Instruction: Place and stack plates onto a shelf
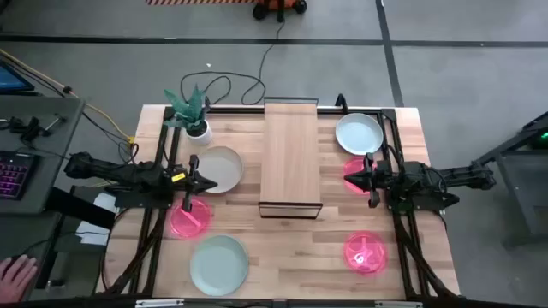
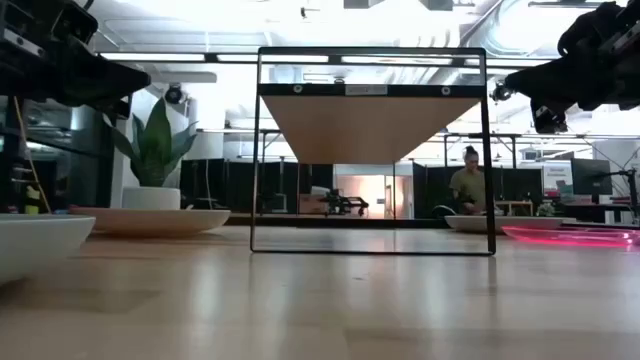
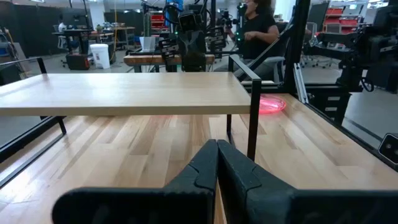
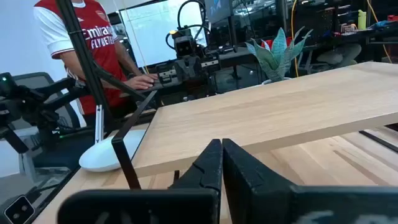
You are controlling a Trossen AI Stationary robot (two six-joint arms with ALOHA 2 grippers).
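The light-wood shelf (image 1: 291,158) stands on its black frame in the table's middle, with nothing on it. Three pale plates (image 1: 221,168) (image 1: 218,263) (image 1: 359,133) and three pink plates (image 1: 188,218) (image 1: 355,168) (image 1: 366,253) lie flat on the table on either side of it. My left gripper (image 1: 210,182) is shut and empty, raised above the table left of the shelf, over the near edge of a pale plate. My right gripper (image 1: 349,178) is shut and empty, raised right of the shelf, over a pink plate. Both point at the shelf, whose board shows in the wrist views (image 3: 124,93) (image 4: 267,118).
A small white plant pot (image 1: 195,120) stands at the far left, beside the shelf's far end. A black frame runs around the table's edges (image 1: 402,222). A person's hand (image 1: 17,274) shows off the table at the near left; a keyboard (image 1: 13,175) sits left of the table.
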